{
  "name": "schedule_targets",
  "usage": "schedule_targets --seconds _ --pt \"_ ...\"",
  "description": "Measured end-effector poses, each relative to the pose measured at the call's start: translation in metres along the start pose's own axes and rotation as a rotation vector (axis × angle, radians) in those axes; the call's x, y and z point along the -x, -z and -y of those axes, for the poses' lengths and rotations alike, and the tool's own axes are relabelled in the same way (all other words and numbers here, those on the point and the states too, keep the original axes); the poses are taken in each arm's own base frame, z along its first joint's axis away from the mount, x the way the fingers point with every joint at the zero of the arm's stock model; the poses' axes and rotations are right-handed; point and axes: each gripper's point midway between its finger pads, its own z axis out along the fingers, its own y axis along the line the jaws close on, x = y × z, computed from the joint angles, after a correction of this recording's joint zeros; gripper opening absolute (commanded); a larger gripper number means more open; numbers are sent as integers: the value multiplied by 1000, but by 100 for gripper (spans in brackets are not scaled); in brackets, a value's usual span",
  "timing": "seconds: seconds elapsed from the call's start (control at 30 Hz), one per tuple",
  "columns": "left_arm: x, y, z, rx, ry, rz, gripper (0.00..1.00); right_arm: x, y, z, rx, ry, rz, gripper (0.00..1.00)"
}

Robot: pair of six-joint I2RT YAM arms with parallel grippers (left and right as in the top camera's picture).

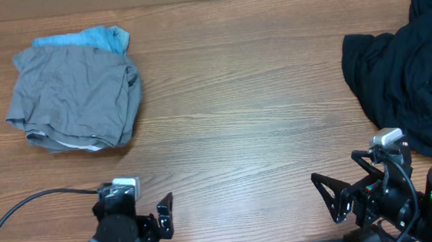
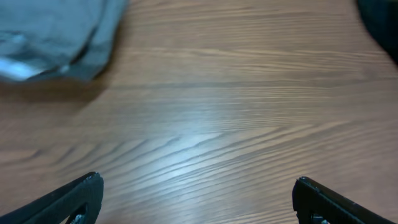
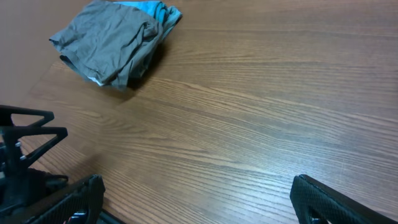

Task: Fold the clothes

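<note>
From overhead, the grey shorts (image 1: 75, 97) are seen in a rumpled heap at the far left of the table (image 1: 240, 134), resting partly on a light-blue garment (image 1: 94, 38) that shows along their far edge. A black garment (image 1: 405, 67) is piled at the far right. The left gripper (image 1: 153, 219) and the right gripper (image 1: 336, 193) are both held at the near edge, well apart from the shorts, each with its fingers spread and nothing between them. Because the two fabrics touch, the blue garment could be caught along with the shorts if the far edge is pinched too deep.

In the left wrist view, only a near corner of the shorts (image 2: 56, 37) is shown, blurred, with bare wood ahead of the spread fingers. The layers cannot be told apart here, so a single layer may be picked and the heap dragged rather than opened out.

In the right wrist view, the shorts (image 3: 106, 43) are seen far across the table, with the left gripper's fingers (image 3: 25, 130) at the left edge. A long reach by the right arm may bring the arms into contact, and thin fabric may slip from a shallow pinch.
</note>
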Motion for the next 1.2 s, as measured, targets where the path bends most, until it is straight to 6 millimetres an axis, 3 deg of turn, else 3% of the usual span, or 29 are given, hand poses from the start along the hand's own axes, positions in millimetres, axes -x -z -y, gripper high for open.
schedule_targets --seconds 0.07,0.13,0.2,0.27,0.43,0.53,0.73,0.93,1.2 --pt "7 -1 -5 20 40 36 100 0 0 0 0 0 1 100" --pt "33 1 -13 41 116 163 100 0 0 0 0 0 0 100" --pt "62 7 -16 31 69 322 100 0 0 0 0 0 0 100" --pt "69 8 -20 40 -6 389 100 0 0 0 1 0 0 100" --pt "59 -6 -43 114 -75 449 100 0 0 0 1 0 0 100" --pt "45 -27 -53 119 -89 460 100 0 0 0 0 0 0 100" --pt "33 -59 -54 72 -105 467 100 0 0 0 1 0 0 100" --pt "32 -75 -51 29 -124 511 100 0 0 0 1 0 0 100" --pt "34 -75 -49 18 -131 527 100 0 0 0 0 0 0 100"
